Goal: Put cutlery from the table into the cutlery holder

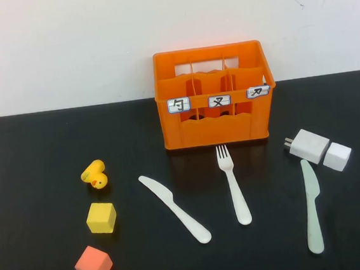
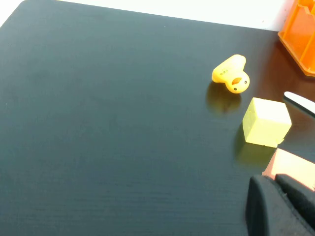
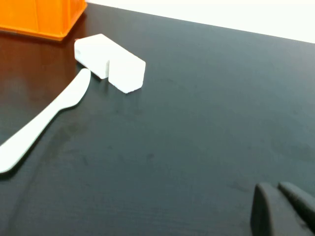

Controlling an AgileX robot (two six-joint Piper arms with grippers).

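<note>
While wrist views show both claws (image 2: 280,206) (image 3: 283,209) closed, overhead omits them.

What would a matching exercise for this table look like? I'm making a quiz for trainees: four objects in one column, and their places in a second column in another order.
Objects:
1. fork
2. rubber duck
3. pale greenish knife
4. orange cube

Places:
A. just below the white charger blocks, on the right
B. directly in front of the cutlery holder
C. near the front edge, below the yellow cube
D. on the left, above the yellow cube

Pairs: 1-B, 2-D, 3-A, 4-C
</note>
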